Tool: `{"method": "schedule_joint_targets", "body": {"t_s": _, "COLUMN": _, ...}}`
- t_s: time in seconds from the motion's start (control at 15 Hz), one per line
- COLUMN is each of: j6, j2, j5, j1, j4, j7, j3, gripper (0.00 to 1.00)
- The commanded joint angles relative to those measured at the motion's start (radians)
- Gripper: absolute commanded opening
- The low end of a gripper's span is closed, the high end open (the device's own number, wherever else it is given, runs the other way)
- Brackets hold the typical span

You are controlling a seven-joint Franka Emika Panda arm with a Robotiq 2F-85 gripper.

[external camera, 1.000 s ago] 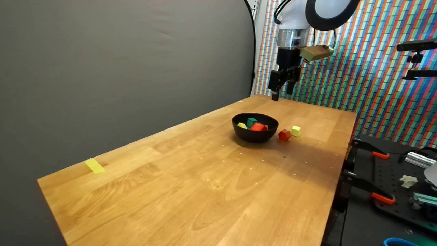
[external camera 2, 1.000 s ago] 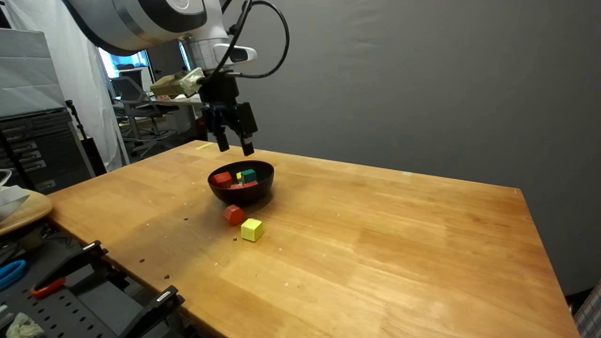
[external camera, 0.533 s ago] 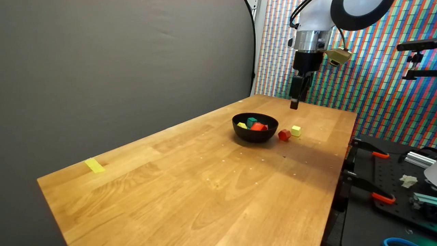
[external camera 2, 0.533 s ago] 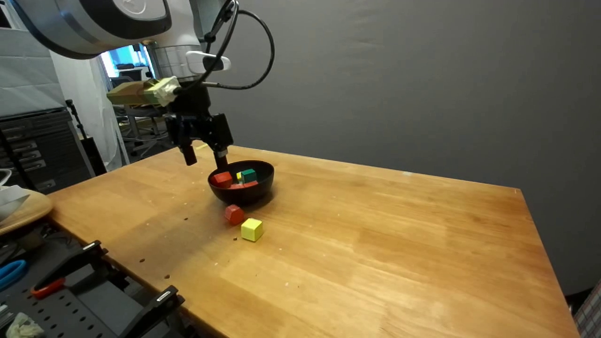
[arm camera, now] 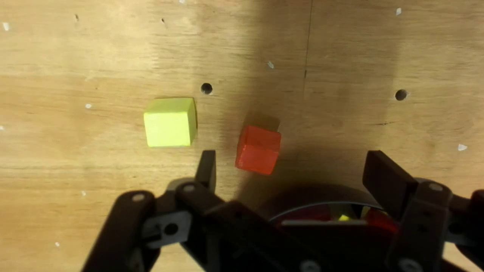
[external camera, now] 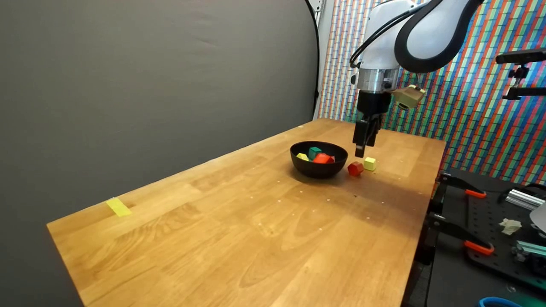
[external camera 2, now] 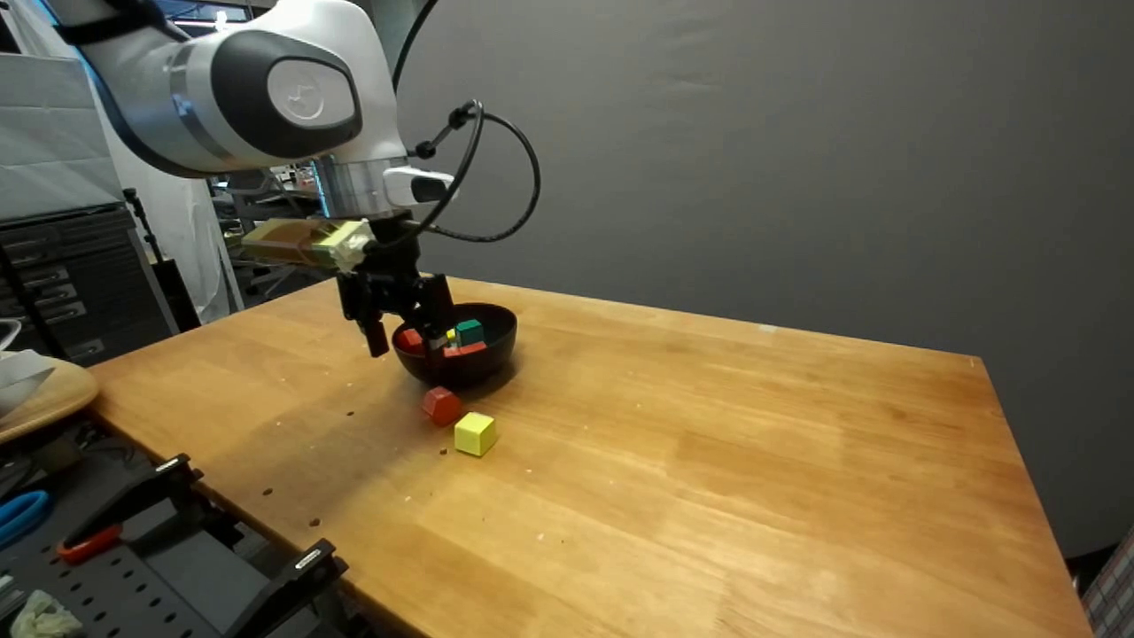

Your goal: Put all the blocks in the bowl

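Two blocks lie on the table beside the black bowl (external camera: 319,171): a faceted red block (external camera: 355,168) close to its wall and a yellow cube (external camera 2: 476,434) a little farther out. Inside the bowl rest a green block (external camera 2: 469,333), red blocks (external camera: 323,158) and a yellow piece (external camera: 302,156); some are partly hidden. My gripper (arm camera: 290,153) is open and holds nothing. It hangs above the table by the bowl's rim. In the wrist view the red block (arm camera: 259,150) appears between the fingers, nearer the left one, and the yellow cube (arm camera: 168,126) sits outside, up and left.
A flat yellow strip (external camera: 118,206) is stuck near a table corner. Black clamps with orange grips (external camera: 463,232) hold the table's side edge. A round wooden board (external camera 2: 44,399) stands beyond that edge. A grey backdrop (external camera 2: 780,177) rises behind the table.
My open gripper has swung from over the far side of the bowl toward the loose blocks, turned somewhat, and come down lower. Bowl and blocks stay where they were.
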Motion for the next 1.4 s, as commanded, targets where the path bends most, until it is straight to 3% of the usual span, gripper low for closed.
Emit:
{"method": "schedule_joint_targets", "body": {"t_s": 0.0, "j6": 0.024, "j2": 0.136, "j5": -0.013, "j1": -0.006, "j4": 0.101, "j7": -0.001, "j3": -0.018, "gripper": 1.0}}
{"method": "schedule_joint_targets", "body": {"t_s": 0.2, "j6": 0.004, "j2": 0.192, "j5": -0.01, "j1": -0.003, "j4": 0.142, "j7": -0.012, "j3": -0.032, "gripper": 1.0}}
{"method": "schedule_joint_targets", "body": {"t_s": 0.47, "j6": 0.005, "j2": 0.24, "j5": 0.007, "j1": -0.004, "j4": 0.171, "j7": -0.017, "j3": -0.035, "gripper": 0.8}}
{"method": "schedule_joint_targets", "body": {"t_s": 0.53, "j6": 0.004, "j2": 0.245, "j5": 0.009, "j1": -0.004, "j4": 0.172, "j7": -0.018, "j3": -0.035, "gripper": 0.63}}
{"method": "schedule_joint_targets", "body": {"t_s": 0.67, "j6": 0.0, "j2": 0.238, "j5": 0.008, "j1": -0.003, "j4": 0.168, "j7": -0.012, "j3": -0.038, "gripper": 0.46}}
{"method": "schedule_joint_targets", "body": {"t_s": 0.87, "j6": -0.001, "j2": 0.227, "j5": 0.039, "j1": -0.017, "j4": 0.155, "j7": -0.024, "j3": -0.026, "gripper": 0.3}}
{"method": "schedule_joint_targets", "body": {"t_s": 1.0, "j6": 0.004, "j2": 0.225, "j5": 0.057, "j1": -0.019, "j4": 0.146, "j7": -0.021, "j3": -0.024, "gripper": 0.24}}
{"method": "schedule_joint_targets", "body": {"t_s": 1.33, "j6": 0.006, "j2": 0.174, "j5": 0.084, "j1": -0.014, "j4": 0.115, "j7": -0.002, "j3": -0.027, "gripper": 0.3}}
